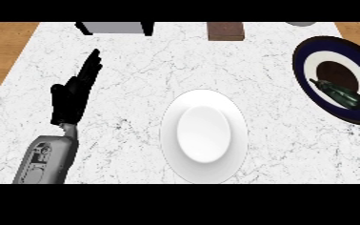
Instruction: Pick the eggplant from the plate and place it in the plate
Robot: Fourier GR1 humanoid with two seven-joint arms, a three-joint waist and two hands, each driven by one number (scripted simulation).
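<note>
eggplant [336, 91]: lying in the dark plate [309, 78] at the counter's [141, 66] right edge
white plate [205, 136]: centre, bare
left hand [70, 97]: resting at left, fingers straight, holding nothing

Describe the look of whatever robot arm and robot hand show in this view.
Only one arm shows, at the lower left: a light grey, boxy forearm with dark recessed details on its casing, ending in a matte black left robot hand with slim fingers. The right arm is out of view.
</note>
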